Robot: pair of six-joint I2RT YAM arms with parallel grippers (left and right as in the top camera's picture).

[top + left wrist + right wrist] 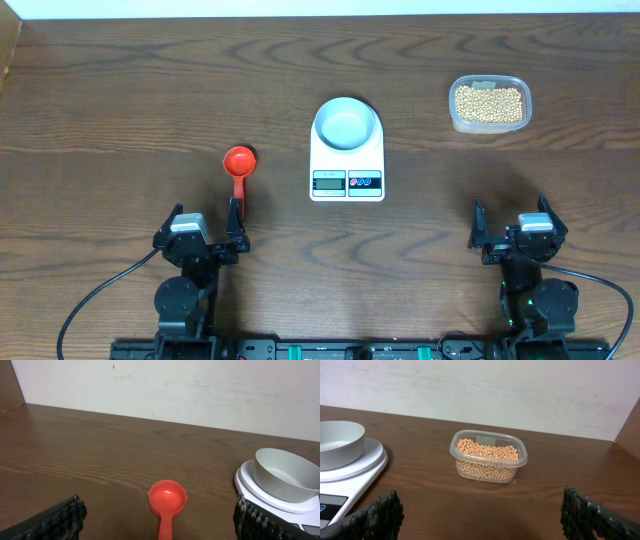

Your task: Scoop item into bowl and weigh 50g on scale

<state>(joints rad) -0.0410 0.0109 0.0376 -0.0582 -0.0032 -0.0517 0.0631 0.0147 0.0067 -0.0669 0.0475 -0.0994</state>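
Beans [487,451], round and tan, fill clear plastic container [490,463].

Robot lab workstation, dark wood-grain desk [120,100] set against a bare off-white wall [200,390], kitchen scale [347,165] at its middle, left arm [185,275] and right arm [535,280] mounted in front of the scale on a black rail [330,351], loose cable [92,298] beside them

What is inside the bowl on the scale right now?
Nothing visible: the bowl shows only its bare pale inside from overhead. The beans sit in the clear container. The scale platform beneath the bowl is covered.
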